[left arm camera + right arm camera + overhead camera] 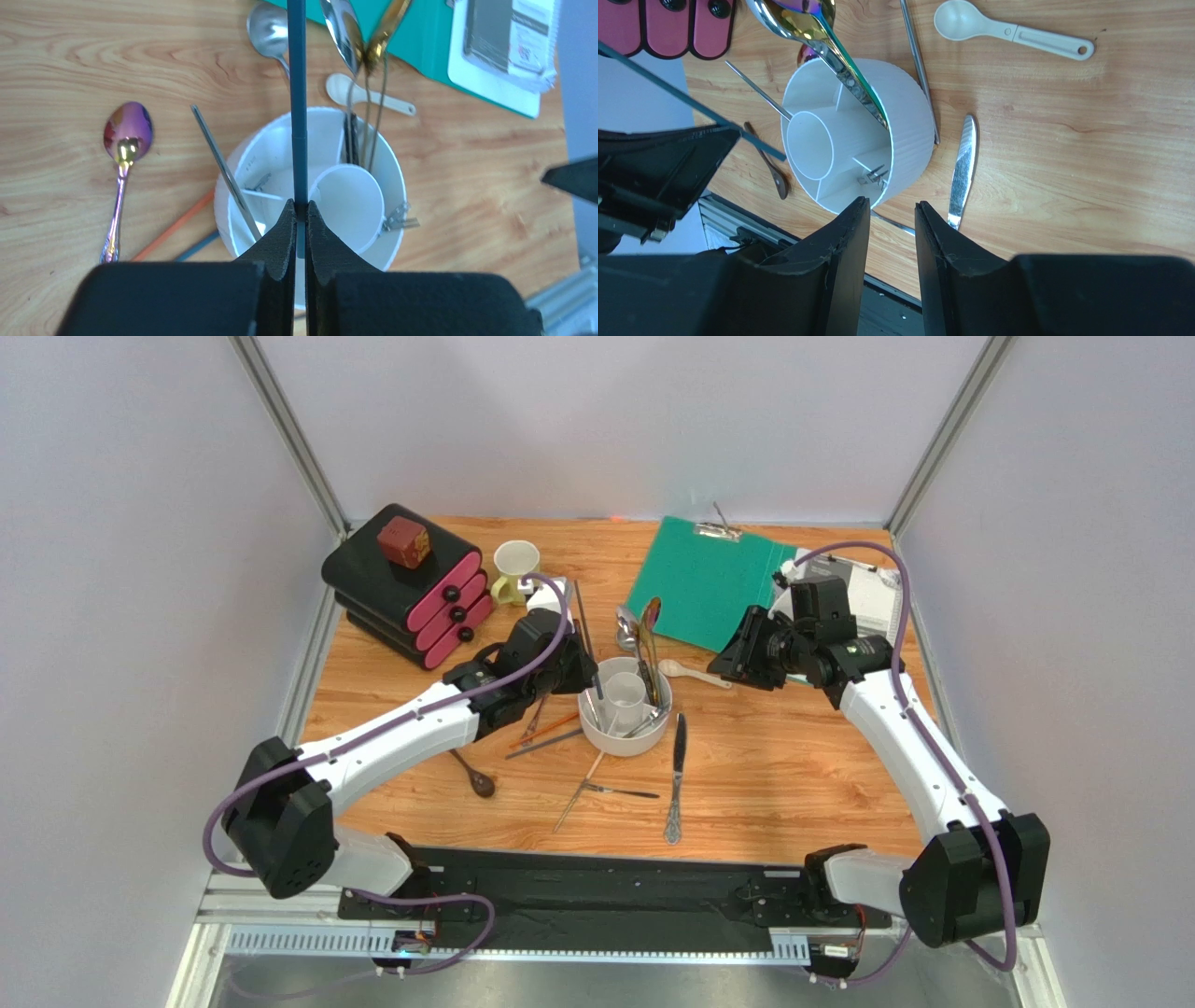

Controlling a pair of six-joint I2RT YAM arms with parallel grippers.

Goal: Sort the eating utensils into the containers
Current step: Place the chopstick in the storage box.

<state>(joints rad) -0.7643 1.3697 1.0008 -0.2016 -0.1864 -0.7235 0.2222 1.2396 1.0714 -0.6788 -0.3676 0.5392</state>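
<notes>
Left tool (300, 208) clamping dark chopstick (297, 105), packet label (531, 35) unreadable

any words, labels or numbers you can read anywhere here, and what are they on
No text can be read in any view.
White packet on the green clipboard: dark print on its label, too small and blurred to read.
White holder: faint grey marks on an inner wall, too blurred to read.

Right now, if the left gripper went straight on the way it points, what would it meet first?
Probably the white holder, near its middle; the left gripper, shut on a dark chopstick, points into it. Depth is unclear.
</notes>
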